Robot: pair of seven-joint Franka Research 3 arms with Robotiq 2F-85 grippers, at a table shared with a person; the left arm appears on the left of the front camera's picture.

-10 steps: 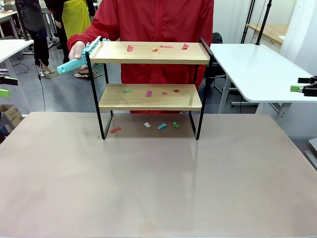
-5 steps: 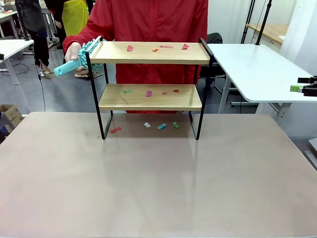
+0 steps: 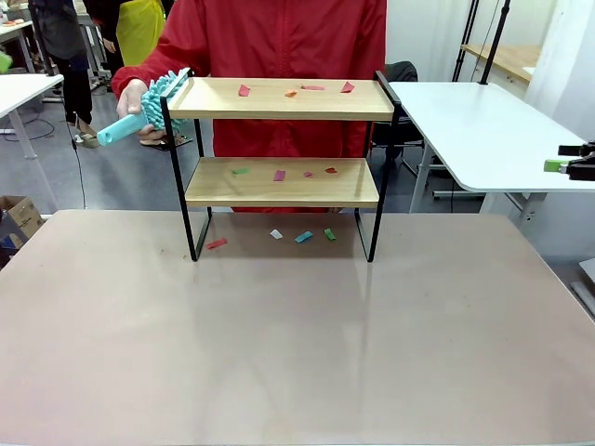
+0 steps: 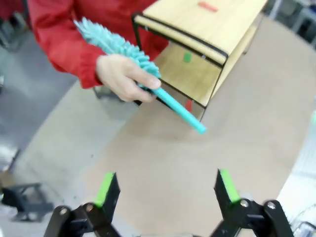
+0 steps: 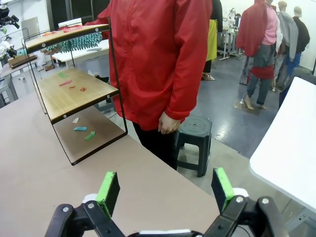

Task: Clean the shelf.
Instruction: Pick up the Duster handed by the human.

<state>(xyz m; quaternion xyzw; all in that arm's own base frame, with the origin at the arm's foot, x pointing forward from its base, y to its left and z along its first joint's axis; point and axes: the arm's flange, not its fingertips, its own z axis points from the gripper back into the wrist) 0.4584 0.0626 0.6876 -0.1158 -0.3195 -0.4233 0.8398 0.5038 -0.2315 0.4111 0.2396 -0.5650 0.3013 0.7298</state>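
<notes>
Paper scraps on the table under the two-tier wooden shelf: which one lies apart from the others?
The small red paper scrap by the left front leg of the black-framed wooden shelf; the white, blue and green scraps lie grouped farther right.

A white table (image 3: 483, 130) stood at the frame's right and a second white table (image 3: 23, 88) at upper left, over grey floor (image 3: 121, 177); a cardboard box (image 3: 19, 218) lay at the left edge.

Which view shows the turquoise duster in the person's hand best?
The left wrist view: the duster shows end to end, bristles to handle tip, in the person's hand. The front view has it small beside the shelf frame; the right wrist view, distant bristles.
</notes>
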